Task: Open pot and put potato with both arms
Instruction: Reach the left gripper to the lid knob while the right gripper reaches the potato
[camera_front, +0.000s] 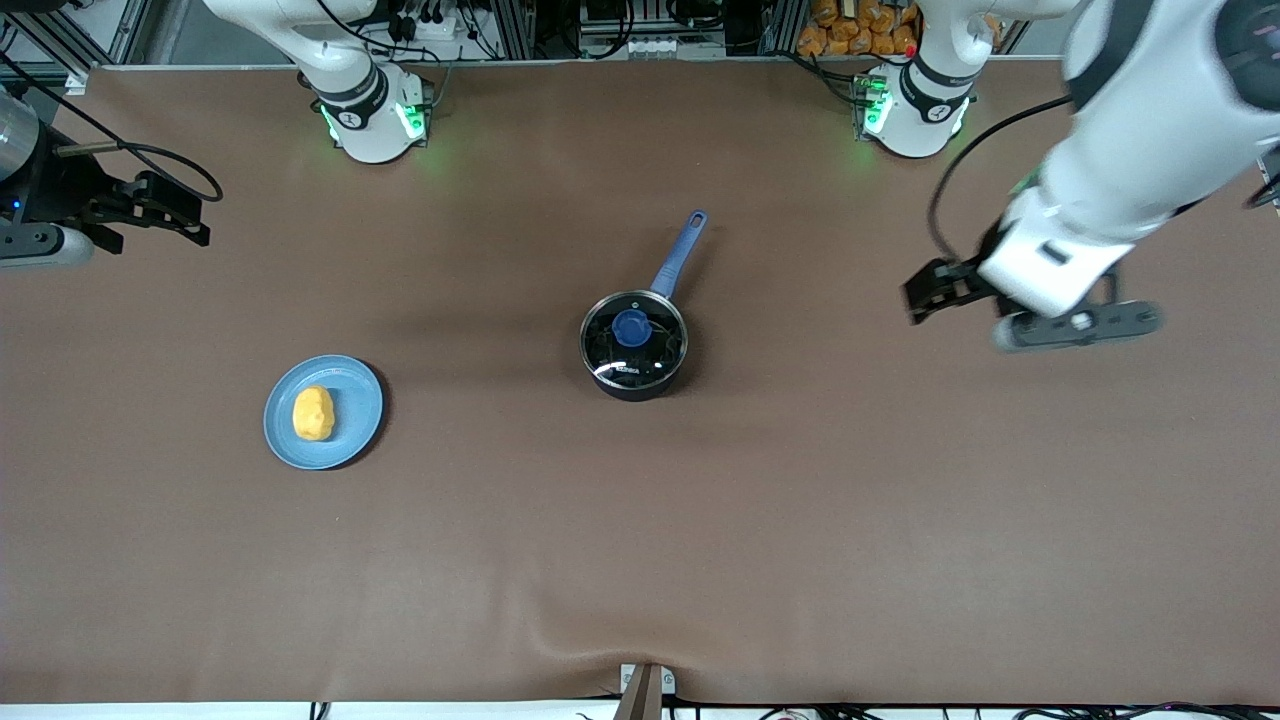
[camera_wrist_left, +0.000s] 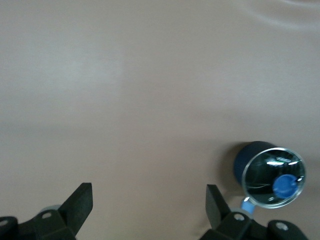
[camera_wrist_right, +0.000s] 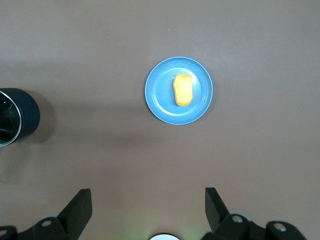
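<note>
The black pot (camera_front: 636, 386) stands mid-table with its long blue handle (camera_front: 680, 255) pointing toward the robots' bases. Its glass lid with a blue knob (camera_front: 631, 327) sits on it. The yellow-orange potato (camera_front: 313, 413) lies on a light-blue plate (camera_front: 352, 381) toward the right arm's end. My left gripper (camera_front: 918, 295) is open and empty, up over bare table toward the left arm's end; its wrist view (camera_wrist_left: 149, 200) shows the pot (camera_wrist_left: 248, 159). My right gripper (camera_front: 196, 214) is open and empty over the table's right-arm end; its wrist view (camera_wrist_right: 148, 202) shows the potato (camera_wrist_right: 182, 90) and the plate (camera_wrist_right: 159, 95).
The brown table cloth (camera_front: 800, 500) has a slight ripple at its front edge. The two arm bases (camera_front: 375, 115) stand along the table's edge by the robots. The pot's wall also shows at the edge of the right wrist view (camera_wrist_right: 22, 120).
</note>
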